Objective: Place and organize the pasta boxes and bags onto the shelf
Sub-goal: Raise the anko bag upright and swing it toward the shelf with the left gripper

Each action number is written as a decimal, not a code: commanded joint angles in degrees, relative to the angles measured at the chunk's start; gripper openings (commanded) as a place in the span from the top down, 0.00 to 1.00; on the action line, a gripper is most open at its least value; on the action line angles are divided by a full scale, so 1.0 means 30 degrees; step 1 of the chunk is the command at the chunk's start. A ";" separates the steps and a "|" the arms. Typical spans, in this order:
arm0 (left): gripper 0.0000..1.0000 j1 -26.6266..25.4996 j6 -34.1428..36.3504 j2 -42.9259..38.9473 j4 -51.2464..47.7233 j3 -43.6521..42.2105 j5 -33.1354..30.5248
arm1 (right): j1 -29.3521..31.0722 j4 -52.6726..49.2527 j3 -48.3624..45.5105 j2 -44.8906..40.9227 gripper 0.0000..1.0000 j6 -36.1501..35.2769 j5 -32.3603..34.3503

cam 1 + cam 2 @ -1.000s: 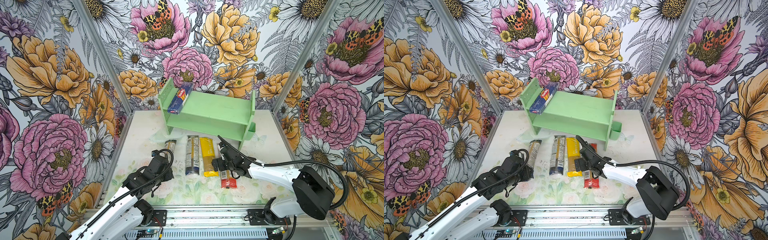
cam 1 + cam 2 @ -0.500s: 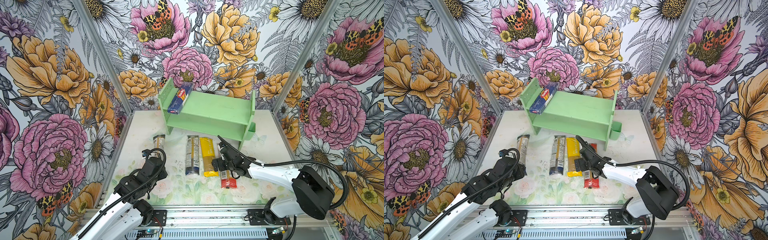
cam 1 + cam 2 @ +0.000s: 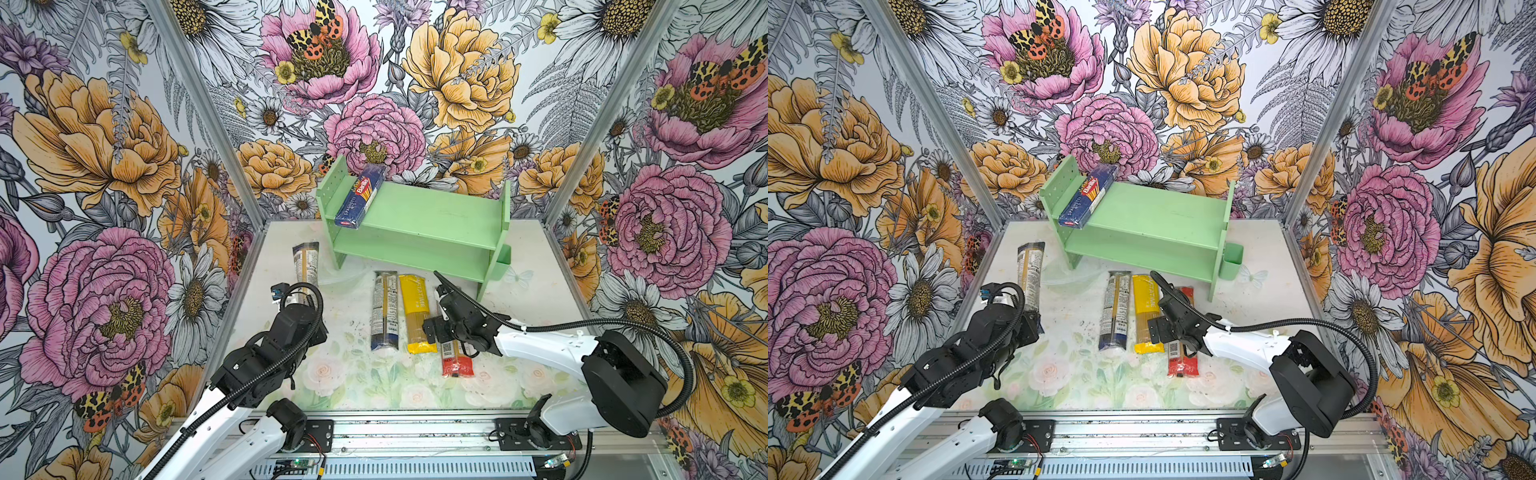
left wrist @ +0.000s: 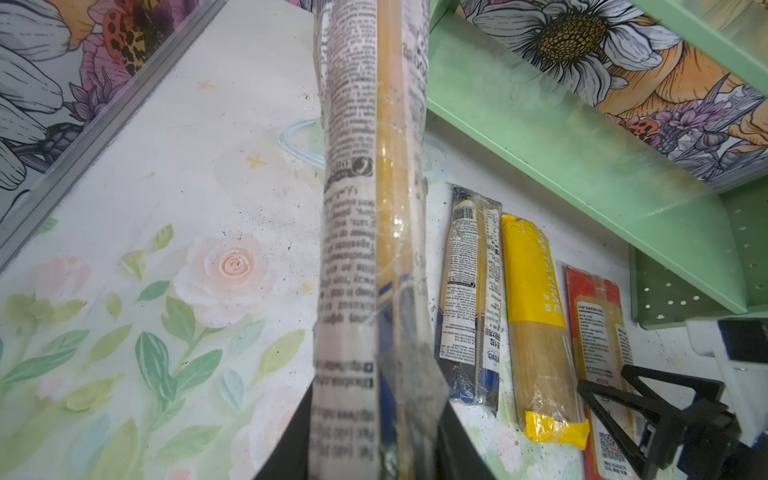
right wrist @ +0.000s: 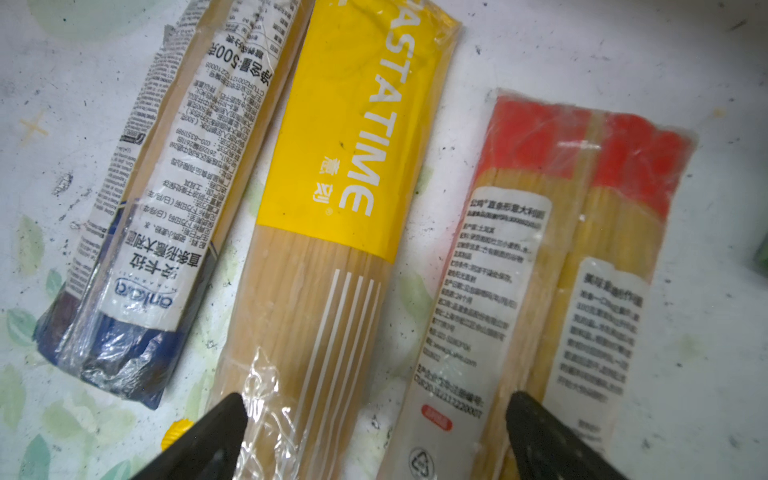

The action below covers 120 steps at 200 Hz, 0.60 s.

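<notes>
Left jaws clamped on a navy-ended bag [image 4: 365, 208]; right jaws spread wide.

The bag was seen running forward from between the jaws of the left gripper [image 4: 374, 419] toward the shelf [image 3: 415, 216]. The right gripper [image 5: 374, 401] was held open, one jaw over the yellow bag [image 5: 353, 166], the other over the red-ended bag [image 5: 561, 249]; a second navy-ended bag [image 5: 166, 187] lay outside them, beside the yellow one. The Barilla box [image 3: 359, 195] was found on the top tier, well ahead of both grippers.
</notes>
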 commanded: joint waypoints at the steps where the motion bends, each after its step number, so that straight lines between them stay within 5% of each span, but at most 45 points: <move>1: 1.00 0.0193 0.1248 -0.0217 0.2395 0.1664 -0.1819 | -0.0019 0.0167 0.0697 0.0056 0.00 -0.0279 -0.0249; 120: 1.00 0.0156 0.3077 0.0599 0.2549 0.4762 -0.2331 | -0.0023 0.0106 0.0934 -0.0251 0.00 -0.0212 -0.0965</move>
